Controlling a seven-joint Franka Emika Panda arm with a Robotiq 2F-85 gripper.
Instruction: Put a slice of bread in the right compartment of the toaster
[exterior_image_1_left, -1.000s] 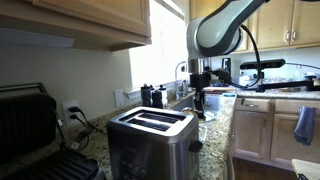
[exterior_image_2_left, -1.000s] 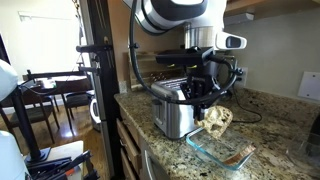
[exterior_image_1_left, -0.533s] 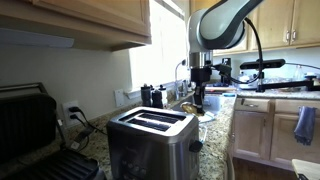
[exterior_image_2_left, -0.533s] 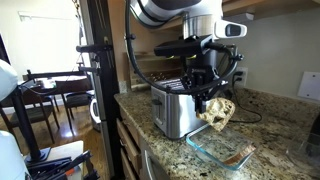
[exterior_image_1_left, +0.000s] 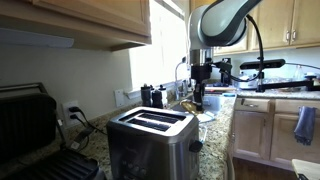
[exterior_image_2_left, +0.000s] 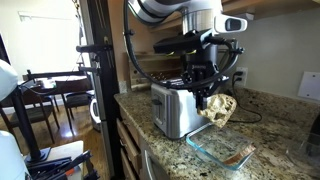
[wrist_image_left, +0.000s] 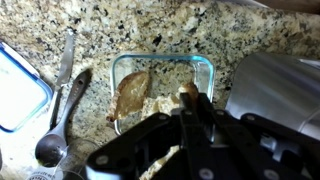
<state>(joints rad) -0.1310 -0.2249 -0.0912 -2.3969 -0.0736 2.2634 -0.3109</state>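
Tan and rough-crusted, the slice of bread (exterior_image_2_left: 221, 107) hangs in the air, pinched at its side end by the gripper (exterior_image_2_left: 211, 95), whose jaws are pressed in on it. Over the last second it has come up. A moment back it hung low over the glass dish (exterior_image_2_left: 224, 152), and now its lower edge is well clear of the dish rim. It has risen more than it has moved sideways.

This suggests the pick is done and the carry to the toaster (exterior_image_2_left: 176, 107) is only beginning, with the placing not yet started. The slice sticks out sideways from the fingertips, tilted and not upright. It is just beside the toaster's end and not yet over the slots (exterior_image_1_left: 155, 121), both of which look empty in an exterior view.

In the wrist view a second slice (wrist_image_left: 130, 95) lies in the glass dish, with the toaster's steel side just beside it. The dish sits near the front edge of the granite worktop (exterior_image_2_left: 278, 116), and the toaster stands toward the worktop's corner. Farther out, on the dish's other side, a spoon (wrist_image_left: 64, 116) and a knife (wrist_image_left: 66, 58) lie on the worktop, with a blue-rimmed lid (wrist_image_left: 20, 90) beyond them.
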